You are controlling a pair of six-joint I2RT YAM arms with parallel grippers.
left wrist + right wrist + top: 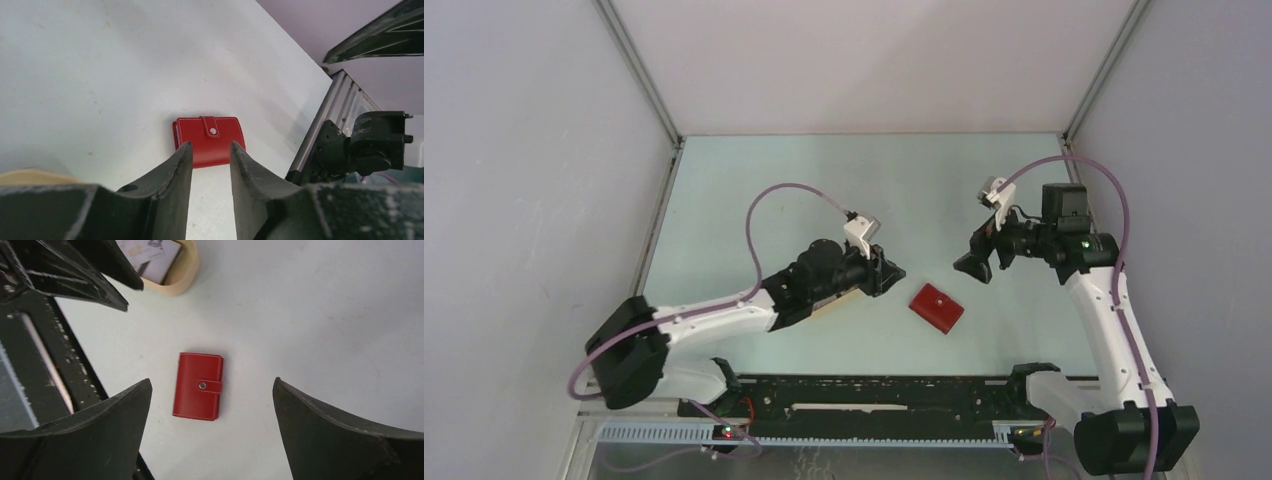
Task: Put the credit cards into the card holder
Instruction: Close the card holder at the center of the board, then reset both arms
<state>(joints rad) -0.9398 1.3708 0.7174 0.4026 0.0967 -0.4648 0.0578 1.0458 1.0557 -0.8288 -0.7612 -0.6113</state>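
Lying flat on the pale table (824, 180), the red card holder (936, 308) is shut, snap tab fastened across its front. It sits between the two arms, near the front of the table, and nothing touches it.

Left gripper (886, 272): fingers apart with a narrow gap, nothing between them. It is raised off the table and points toward the holder. In the left wrist view the holder (210, 142) shows just past the fingertips (186, 150), centred in the gap.

Right gripper (974, 265): fingers spread wide, empty, held above the table and aimed down toward the holder. In the right wrist view the holder (197, 386) lies between the two fingers, well apart from both, tab to its right side.

The beige oval tray (186, 275) sits on the table beyond the holder in the right wrist view, partly hidden by the left arm. A grey credit card (150, 255) lies inside it; how many are there I cannot tell. From the top camera only a beige tray edge (836, 304) shows under the left arm.
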